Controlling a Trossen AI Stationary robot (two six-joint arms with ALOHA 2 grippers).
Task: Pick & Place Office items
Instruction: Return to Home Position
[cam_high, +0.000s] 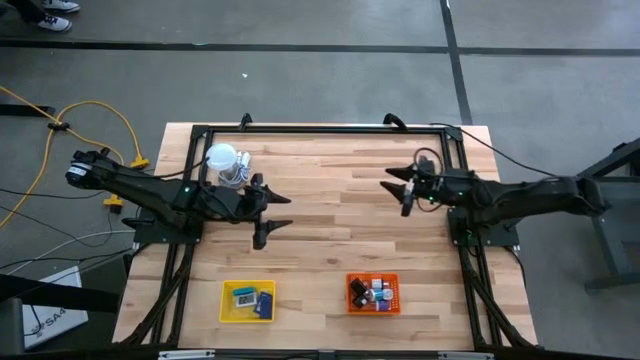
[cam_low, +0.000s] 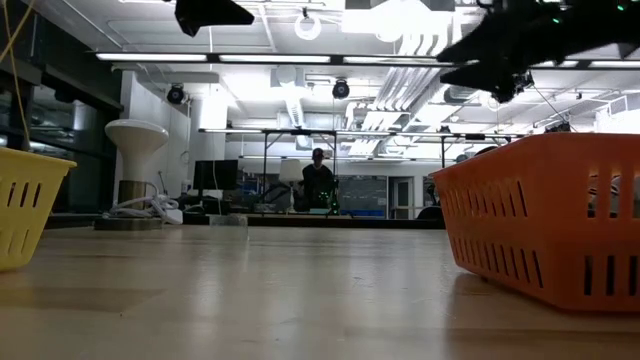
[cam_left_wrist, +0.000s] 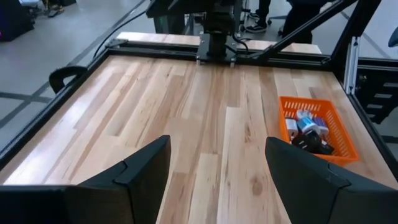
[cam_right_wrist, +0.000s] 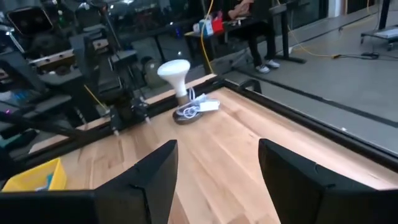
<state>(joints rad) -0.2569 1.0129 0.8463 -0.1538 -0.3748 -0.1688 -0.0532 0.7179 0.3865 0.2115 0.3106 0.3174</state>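
We take the orange tray (cam_high: 372, 277) as the reference for all positions. It sits on the wooden table (cam_high: 330, 240) near the front edge, with its long side running along that edge.

The office items (cam_high: 375, 294) lie inside it as a mixed heap of blue, white, black and purple pieces. In the left wrist view (cam_left_wrist: 309, 128) they overlap one another, so we cannot read the heading or long axis of any single piece.

The yellow tray (cam_high: 228, 301) stands beside the orange tray along the same edge, well apart from it on the left arm's side. It holds a few more pieces, one pale teal and one dark blue, and their axes are too small to tell.

The left gripper (cam_high: 281, 211) hangs above the table, well apart from the orange tray, with its fingers spread and empty. The right gripper (cam_high: 393, 190) hangs likewise on the far side of the orange tray, fingers apart and holding nothing.

A white globe (cam_high: 222, 158) stands far from the orange tray, next to the left arm.
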